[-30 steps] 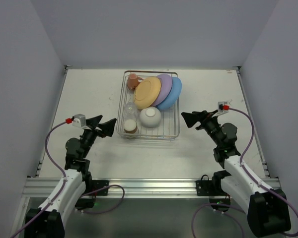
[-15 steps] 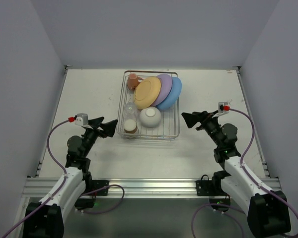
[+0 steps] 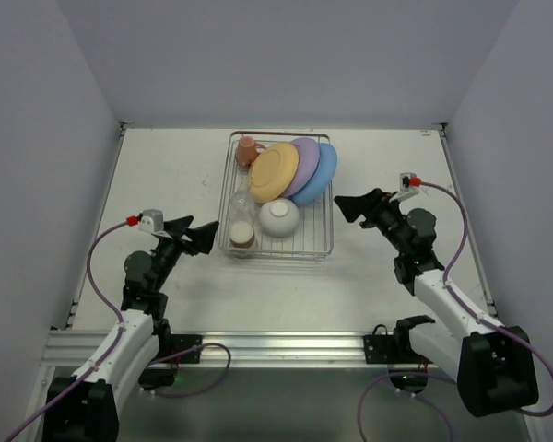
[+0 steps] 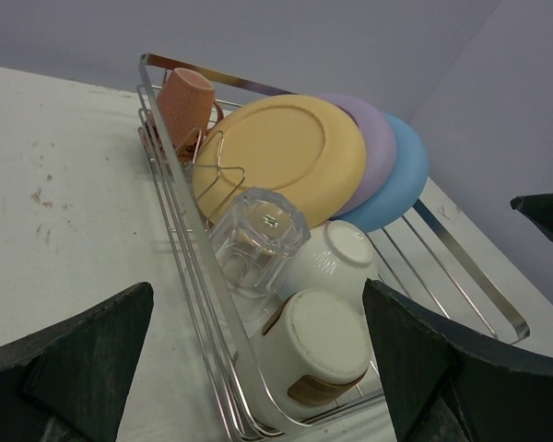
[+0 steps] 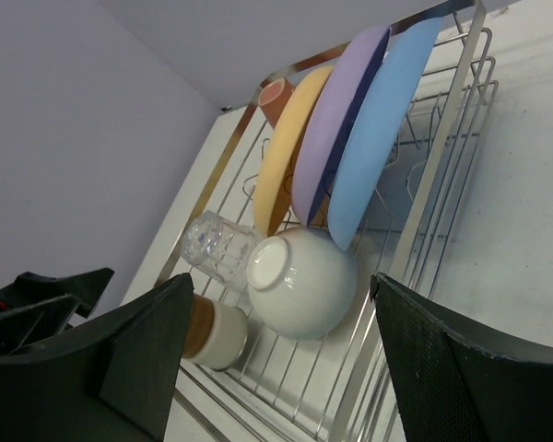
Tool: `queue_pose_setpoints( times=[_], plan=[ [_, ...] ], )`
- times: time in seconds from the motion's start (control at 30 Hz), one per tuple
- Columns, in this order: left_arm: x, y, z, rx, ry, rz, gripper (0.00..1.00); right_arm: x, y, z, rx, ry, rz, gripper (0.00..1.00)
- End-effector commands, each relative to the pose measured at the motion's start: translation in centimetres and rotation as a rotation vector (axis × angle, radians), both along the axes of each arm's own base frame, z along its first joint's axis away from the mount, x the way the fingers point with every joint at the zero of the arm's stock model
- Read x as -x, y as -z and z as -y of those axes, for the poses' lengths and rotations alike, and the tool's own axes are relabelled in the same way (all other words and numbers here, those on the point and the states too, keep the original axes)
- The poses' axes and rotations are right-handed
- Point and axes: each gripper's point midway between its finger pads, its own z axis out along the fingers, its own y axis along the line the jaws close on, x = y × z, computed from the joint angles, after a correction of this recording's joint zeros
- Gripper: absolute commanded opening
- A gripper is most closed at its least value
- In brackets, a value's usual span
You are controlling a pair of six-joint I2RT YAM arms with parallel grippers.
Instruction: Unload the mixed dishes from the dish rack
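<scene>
Sitting on the white desk [image 3: 166, 175], toward 12 o'clock from the arm bases, is the rectangular silver wire dish rack [image 3: 318, 235], all dishes inside it. Three round plates stand on edge, leaning and overlapping, in the 1 o'clock part of the rack: yellow-orange plate [image 3: 273, 172] in front, lilac plate [image 3: 304, 157] behind it, blue plate [image 3: 323, 175] last. The salmon-pink mug [image 3: 248, 150] is tilted in the 11 o'clock corner, just beside the yellow-orange plate. The white bowl [image 3: 279, 218] lies upside down near the rack's centre, toward 6 o'clock from the plates. The clear glass [image 3: 241, 203] is inverted at 9 o'clock of the bowl, against the rack's side wall. The small cream-and-brown cup [image 3: 241, 236] sits bottom-up in the 7 o'clock corner, just beside the glass.

The left pincer [image 3: 201, 232] hovers near the rack at its 8 o'clock, outside the wire, fingers [image 4: 74, 359] spread wide, gripping nothing. The right pincer [image 3: 348, 204] is at the rack's 3 o'clock, near its side wall, fingers [image 5: 461, 368] also spread apart, empty. Neither touches any dish.
</scene>
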Motion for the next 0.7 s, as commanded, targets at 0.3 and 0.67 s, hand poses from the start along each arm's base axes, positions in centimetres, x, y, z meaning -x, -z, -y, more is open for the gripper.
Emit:
queue_pose_setpoints(
  times=[0.3,0.67],
  plan=[
    [-0.5,-2.1,0.3,-0.001,0.021,0.044,1.0,-5.0,-3.3,-0.3,-0.076,0.028,-0.001,0.79],
    [-0.6,-1.9,0.6,0.007,0.039,0.03,1.0,-7.6,-2.0,-0.5,-0.124,0.042,-0.021,0.77]
  ],
)
